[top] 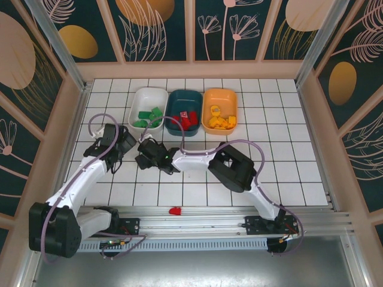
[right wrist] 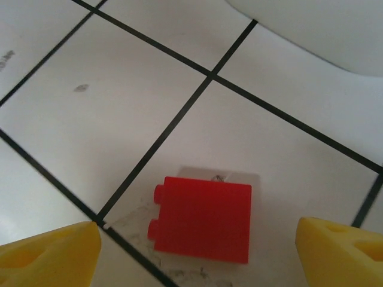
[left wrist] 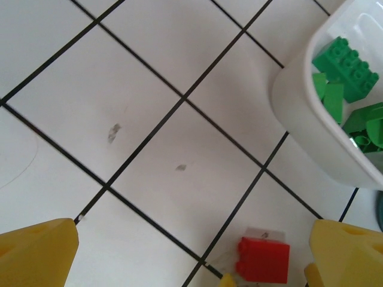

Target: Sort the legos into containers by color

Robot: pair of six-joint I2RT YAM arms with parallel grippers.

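**Red brick pickup, nothing pinched yet**

Your right gripper (right wrist: 194, 251) hangs over a red brick (right wrist: 203, 218) lying on the tile near the white tray (top: 149, 97). Its fingers are wide apart on either side and not touching it. Your left gripper (left wrist: 191, 254) is spread open too, holding nothing. I'd say drop, pinch, then carry it to the teal tray (top: 182, 98). White has greens (top: 149, 116), teal has reds (top: 188, 118), and the orange tray (top: 221, 95) has yellows (top: 221, 121). Another red one (top: 175, 210) sits by the near rail.
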